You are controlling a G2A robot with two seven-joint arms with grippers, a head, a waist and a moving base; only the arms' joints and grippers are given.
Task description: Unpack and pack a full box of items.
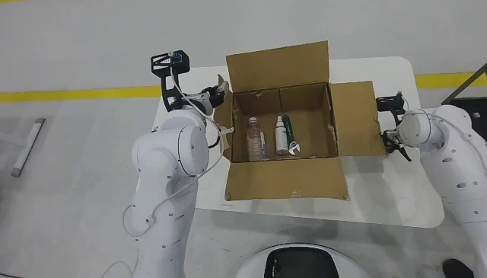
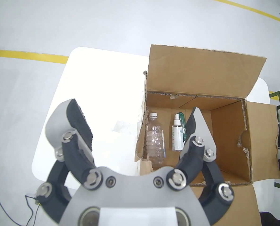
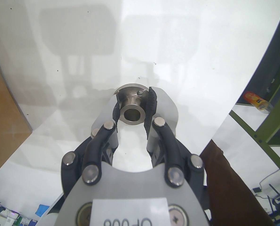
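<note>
Grey floor (image 1: 68,34) with yellow lines all around, and a white counter (image 1: 380,202) in the middle of it. The cardboard box (image 1: 285,179) sits at the counter's centre, flaps folded out. Inside, lying flat on its bottom, are a clear plastic bottle (image 1: 256,139), a white spray bottle (image 1: 281,135) just beside it, and a green-handled tool (image 1: 291,139) next to that. The left claw (image 2: 136,111) hangs released, fingers wide, at the box's left wall. Near the counter's right edge, the right claw (image 3: 134,99) is clenched on a metal flanged bushing (image 3: 130,102).

On table (image 1: 380,194), box (image 1: 285,179); inside, bottle (image 1: 256,139), spray bottle (image 1: 281,135).
</note>
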